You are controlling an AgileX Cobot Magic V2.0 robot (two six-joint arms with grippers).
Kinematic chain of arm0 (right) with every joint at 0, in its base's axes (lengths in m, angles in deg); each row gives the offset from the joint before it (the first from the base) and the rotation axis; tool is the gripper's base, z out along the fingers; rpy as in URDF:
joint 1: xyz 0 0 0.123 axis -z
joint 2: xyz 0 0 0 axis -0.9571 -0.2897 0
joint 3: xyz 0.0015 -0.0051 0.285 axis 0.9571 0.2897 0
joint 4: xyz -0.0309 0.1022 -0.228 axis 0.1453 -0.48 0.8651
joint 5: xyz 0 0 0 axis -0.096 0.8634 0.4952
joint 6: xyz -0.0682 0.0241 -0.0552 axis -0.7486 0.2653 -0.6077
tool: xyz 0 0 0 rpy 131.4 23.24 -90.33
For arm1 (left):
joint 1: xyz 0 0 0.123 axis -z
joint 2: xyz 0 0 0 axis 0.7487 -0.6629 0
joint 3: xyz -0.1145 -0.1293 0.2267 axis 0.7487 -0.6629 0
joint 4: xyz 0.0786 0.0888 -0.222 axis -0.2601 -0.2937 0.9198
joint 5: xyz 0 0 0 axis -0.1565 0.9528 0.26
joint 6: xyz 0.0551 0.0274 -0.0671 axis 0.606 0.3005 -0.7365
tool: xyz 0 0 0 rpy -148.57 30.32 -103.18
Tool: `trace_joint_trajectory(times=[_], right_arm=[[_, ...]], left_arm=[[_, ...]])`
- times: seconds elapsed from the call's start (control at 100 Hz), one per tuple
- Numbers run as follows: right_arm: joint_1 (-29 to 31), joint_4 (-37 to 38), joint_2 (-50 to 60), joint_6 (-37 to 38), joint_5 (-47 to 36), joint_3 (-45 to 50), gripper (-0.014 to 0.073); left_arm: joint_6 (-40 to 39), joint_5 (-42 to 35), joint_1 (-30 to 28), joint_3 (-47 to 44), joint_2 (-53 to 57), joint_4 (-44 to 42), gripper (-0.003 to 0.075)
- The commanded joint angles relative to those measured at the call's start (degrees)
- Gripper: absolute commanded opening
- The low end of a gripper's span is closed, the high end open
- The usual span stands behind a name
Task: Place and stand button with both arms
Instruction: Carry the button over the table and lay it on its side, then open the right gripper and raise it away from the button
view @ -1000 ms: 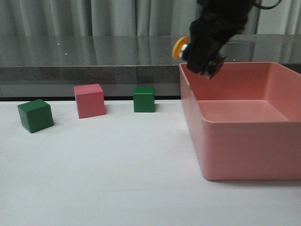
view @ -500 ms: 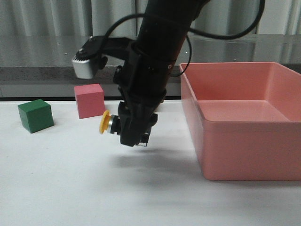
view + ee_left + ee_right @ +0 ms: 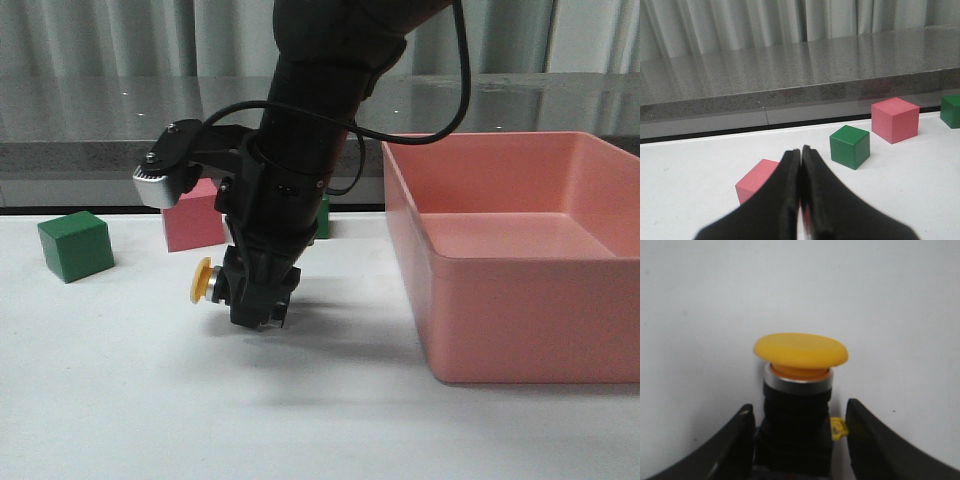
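The button [image 3: 208, 284] lies sideways in my right gripper [image 3: 256, 303], yellow cap pointing left, just above the white table left of the bin. In the right wrist view the yellow cap [image 3: 800, 352], silver collar and black body sit between the two black fingers [image 3: 737, 440] of my right gripper [image 3: 799, 407], which is shut on the button's lower body. My left gripper [image 3: 800, 150] is shut and empty, well above the table in front of a pink cube [image 3: 757, 180]. It does not show in the front view.
A large pink bin [image 3: 520, 290] stands on the right. A green cube [image 3: 74, 245] and a pink cube [image 3: 190, 228] sit at the back left; another green cube [image 3: 322, 215] is mostly hidden behind the arm. The left wrist view shows two green cubes [image 3: 850, 146] and two pink cubes [image 3: 895, 119].
My right arm has carried the button from above the bin's left rim down and to the left, to just above the table. The cubes and the bin have not moved.
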Motion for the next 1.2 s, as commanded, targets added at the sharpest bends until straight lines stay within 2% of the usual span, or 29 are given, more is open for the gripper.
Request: trace_joint_trajectory(times=[0.0, 0.2, 0.27, 0.42, 0.53, 0.59, 0.66, 0.73, 0.82, 0.85, 0.95, 1.03, 1.19], right_arm=[[0.0, -0.9, 3.6, -0.7, -0.5, -2.0, 0.0064], [0.0, -1.9, 3.6, -0.6, -0.5, -2.0, 0.0510], [0.0, -2.2, 3.7, -0.6, -1.0, -2.0, 0.0612], [0.0, -2.2, 4.5, 1.0, 0.0, -3.9, 0.0589], [0.3, -2.2, 7.0, 4.9, 2.0, -6.6, 0.0587], [0.8, -2.2, 9.2, 7.0, 2.6, -7.9, 0.0551], [1.8, -2.2, 12.0, 9.0, 3.0, -8.5, 0.0430], [3.1, -2.2, 15.1, 10.0, 3.8, -8.5, 0.0232], [5.5, -2.2, 18.8, 10.2, 7.4, -8.5, -0.0074], [6.4, -2.3, 19.9, 10.6, 8.7, -8.4, -0.0127], [9.9, -2.5, 23.5, 14.4, 11.5, -7.3, -0.0113], [13.2, -2.5, 27.4, 18.3, 10.7, -3.9, -0.0113], [20.2, -2.5, 37.9, 23.3, -1.4, 9.8, -0.0113]], left_arm=[[-0.4, -4.4, -0.1, -2.6, 1.8, 0.1, -0.0019], [-0.4, -4.4, -0.1, -2.6, 1.8, 0.1, -0.0019], [-0.4, -4.4, -0.1, -2.6, 1.8, 0.1, -0.0019], [-0.4, -4.4, -0.1, -2.6, 1.8, 0.1, -0.0019], [-0.4, -4.4, -0.1, -2.6, 1.8, 0.1, -0.0019], [-0.4, -4.4, -0.1, -2.6, 1.8, 0.1, -0.0019], [-0.4, -4.4, -0.1, -2.6, 1.8, 0.1, -0.0019], [-0.4, -4.4, -0.1, -2.6, 1.8, 0.1, -0.0019], [-0.4, -4.4, -0.1, -2.6, 1.8, 0.1, -0.0019], [-0.4, -4.4, -0.1, -2.6, 1.8, 0.1, -0.0019], [-0.4, -4.4, -0.1, -2.6, 1.8, 0.1, -0.0020], [-0.4, -4.4, -0.1, -2.6, 1.8, 0.1, -0.0019], [-0.4, -4.4, -0.1, -2.6, 1.8, 0.1, -0.0019]])
